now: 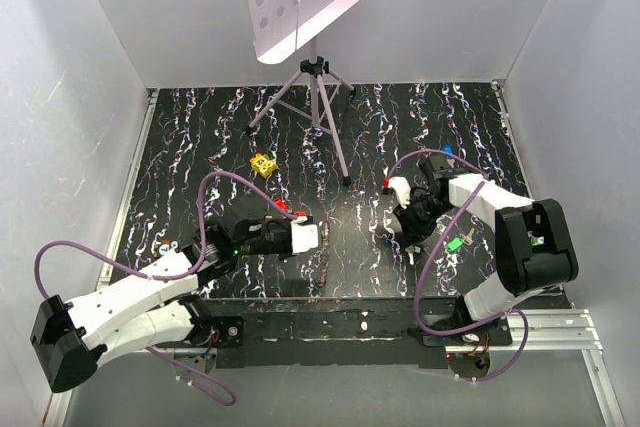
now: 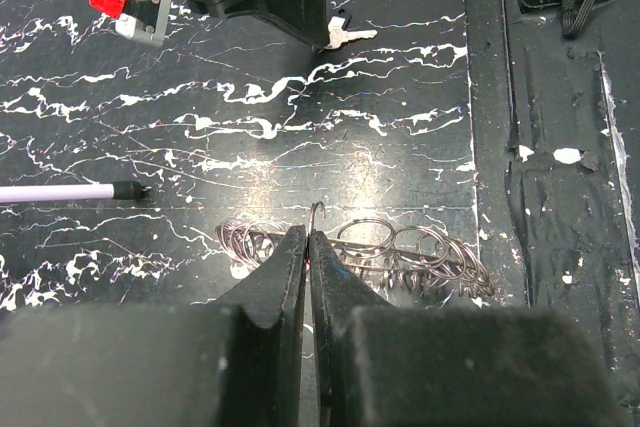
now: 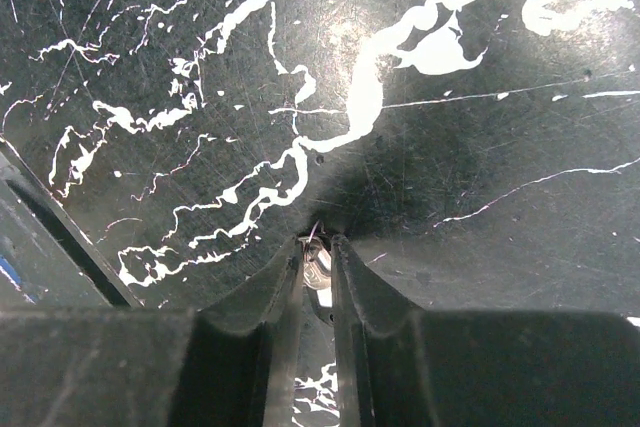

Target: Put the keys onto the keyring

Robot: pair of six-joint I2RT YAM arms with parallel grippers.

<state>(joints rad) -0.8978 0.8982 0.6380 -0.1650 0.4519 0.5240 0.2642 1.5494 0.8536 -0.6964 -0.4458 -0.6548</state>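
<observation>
1. We see a big black table with white squiggles. A thin metal tripod stands at its far middle, and we tell all places from it.
2. A small chunky yellow block sits just left of the tripod. It is not part of our job.
3. The keyring is a row of silver wire loops held up in the air on the near side of the tripod. The left gripper has its fingers pressed together on one wire end, which pokes up like a hook.
4. The right gripper is to the near right of the tripod. Its fingers are narrow around a tiny silver bit. We cannot tell if they pinch it yet.
5. We think that bit belongs to the small silver black-headed key, which lies at those fingertips. The key's long side runs the same way as the row of loops, and it lies well apart from them. The right arm is much nearer to it.
6. A small green-headed key waits further right.
</observation>
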